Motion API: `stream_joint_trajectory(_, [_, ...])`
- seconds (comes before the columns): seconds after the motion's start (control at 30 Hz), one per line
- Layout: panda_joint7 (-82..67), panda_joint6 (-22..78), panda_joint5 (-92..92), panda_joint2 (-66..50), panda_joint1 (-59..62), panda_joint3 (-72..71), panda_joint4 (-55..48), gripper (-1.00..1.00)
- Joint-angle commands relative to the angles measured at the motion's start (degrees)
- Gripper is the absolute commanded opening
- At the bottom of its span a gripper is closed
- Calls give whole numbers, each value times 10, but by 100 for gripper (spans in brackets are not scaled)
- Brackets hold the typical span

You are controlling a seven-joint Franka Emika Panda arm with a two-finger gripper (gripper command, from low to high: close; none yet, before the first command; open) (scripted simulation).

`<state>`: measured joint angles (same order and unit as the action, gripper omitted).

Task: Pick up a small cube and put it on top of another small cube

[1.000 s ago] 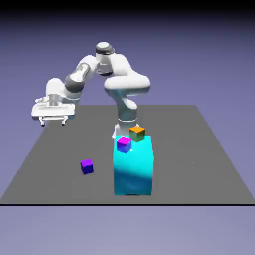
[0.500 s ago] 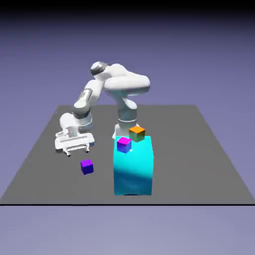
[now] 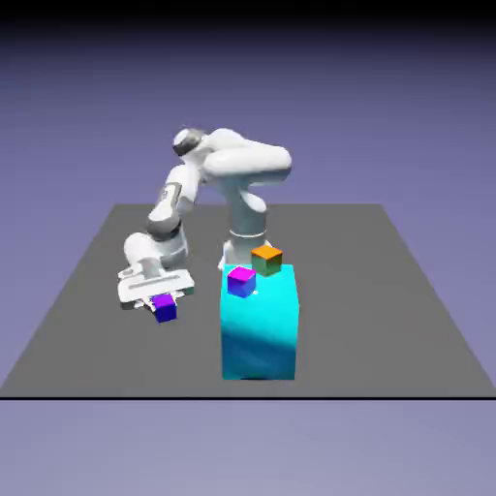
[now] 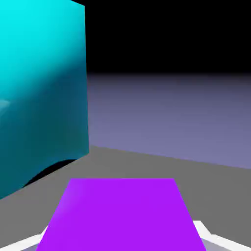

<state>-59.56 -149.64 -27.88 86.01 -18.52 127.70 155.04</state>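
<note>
The small cube [image 3: 167, 310], violet on top with dark blue sides, is at the exterior view's left of the big cyan block [image 3: 259, 334]. My gripper [image 3: 164, 304] has come down over it and is shut on it. In the hand view the cube's violet face [image 4: 122, 215] fills the bottom middle, with white fingers [image 4: 208, 236] at its lower corners. Whether the cube rests on the table or hangs just above it I cannot tell. A magenta-topped small cube [image 3: 241, 281] and an orange-topped small cube [image 3: 266, 259] stand on top of the cyan block.
The grey table [image 3: 387, 291] stretches to the exterior view's right of the cyan block. In the hand view the cyan block's wall [image 4: 39, 98] rises close at the left. The robot's base stands behind the block.
The arm swung down from high at the exterior view's left to the violet cube, and the jaws closed on it. The cube now shows slightly higher in the picture.
</note>
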Motion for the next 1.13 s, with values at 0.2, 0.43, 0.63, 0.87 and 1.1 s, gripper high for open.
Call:
stream_joint_trajectory(0.2, [-37,95,166,-103,-73,-145,-2,-100])
stream_joint_trajectory(0.43, [-75,191,332,-205,-145,-291,-4,-100])
stream_joint_trajectory(0.63, [-107,273,475,-293,-207,-415,-6,-100])
stream_joint_trajectory(0.87, [-134,344,598,-369,-261,-523,-8,-100])
stream_joint_trajectory(1.1, [-168,274,631,-372,-321,-504,22,100])
